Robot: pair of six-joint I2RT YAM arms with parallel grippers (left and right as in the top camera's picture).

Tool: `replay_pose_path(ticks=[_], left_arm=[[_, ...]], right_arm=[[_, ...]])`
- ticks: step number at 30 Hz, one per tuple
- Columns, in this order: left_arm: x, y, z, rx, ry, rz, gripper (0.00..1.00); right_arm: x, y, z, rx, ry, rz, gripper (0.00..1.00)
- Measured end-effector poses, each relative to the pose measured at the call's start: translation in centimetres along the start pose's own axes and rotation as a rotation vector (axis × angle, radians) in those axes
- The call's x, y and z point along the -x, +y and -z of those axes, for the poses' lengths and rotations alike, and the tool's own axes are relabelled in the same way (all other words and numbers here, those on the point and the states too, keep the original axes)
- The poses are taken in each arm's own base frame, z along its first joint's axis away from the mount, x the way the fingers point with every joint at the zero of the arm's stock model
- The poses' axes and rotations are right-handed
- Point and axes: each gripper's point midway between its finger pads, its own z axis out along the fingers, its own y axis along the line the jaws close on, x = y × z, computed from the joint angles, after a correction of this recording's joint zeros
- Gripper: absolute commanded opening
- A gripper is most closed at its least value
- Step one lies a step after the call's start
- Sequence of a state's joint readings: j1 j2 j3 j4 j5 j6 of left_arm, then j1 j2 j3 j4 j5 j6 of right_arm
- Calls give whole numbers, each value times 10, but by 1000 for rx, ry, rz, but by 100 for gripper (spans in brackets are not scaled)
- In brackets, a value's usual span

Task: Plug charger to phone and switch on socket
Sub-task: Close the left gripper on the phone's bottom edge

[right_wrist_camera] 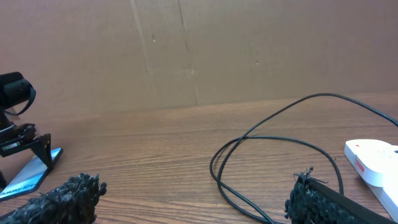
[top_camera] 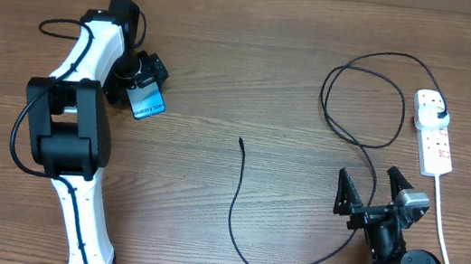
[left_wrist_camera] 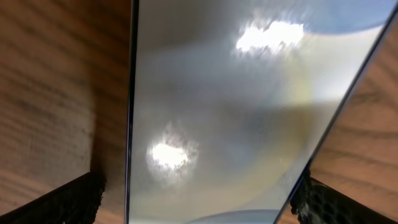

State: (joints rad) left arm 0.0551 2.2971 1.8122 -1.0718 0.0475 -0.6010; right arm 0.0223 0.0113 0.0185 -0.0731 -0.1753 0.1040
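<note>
While the left gripper [top_camera: 143, 86] hangs over the slim, dark-framed smartphone with a pale blue screen [top_camera: 149, 104] at the far left of the brown wooden table [top_camera: 228, 49], its black fingers [left_wrist_camera: 62, 200] stand spread on either side of the glass. One is clear of the phone's edge and the other is just at it. The right gripper [top_camera: 371, 188] sits near the front right, jaws wide apart and holding nothing. The long thin black charger cable [top_camera: 238, 196] lies loose. Its small tip rests mid-table, well apart from the phone. Its far end loops round to a black plug [top_camera: 439, 113] seated in the white elongated power strip [top_camera: 437, 145] at the right edge.
</note>
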Motion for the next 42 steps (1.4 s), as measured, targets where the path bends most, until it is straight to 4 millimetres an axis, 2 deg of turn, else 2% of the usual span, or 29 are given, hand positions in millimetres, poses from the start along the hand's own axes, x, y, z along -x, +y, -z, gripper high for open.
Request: replay_pose_path(ticks=[7, 12, 22, 29, 42], left_arm=[[-6, 8, -2, 39, 25, 2, 100], [8, 5, -2, 21, -28, 8, 100], [18, 10, -1, 29, -60, 17, 100], [7, 19, 0, 70, -18, 23, 100], [11, 18, 0, 68, -39, 28, 100]], right_arm=[[0, 0, 0, 0, 0, 0, 100], [0, 0, 0, 0, 0, 0, 100], [0, 0, 0, 0, 0, 1, 100], [0, 0, 0, 0, -1, 1, 100], [0, 0, 0, 0, 0, 0, 100]])
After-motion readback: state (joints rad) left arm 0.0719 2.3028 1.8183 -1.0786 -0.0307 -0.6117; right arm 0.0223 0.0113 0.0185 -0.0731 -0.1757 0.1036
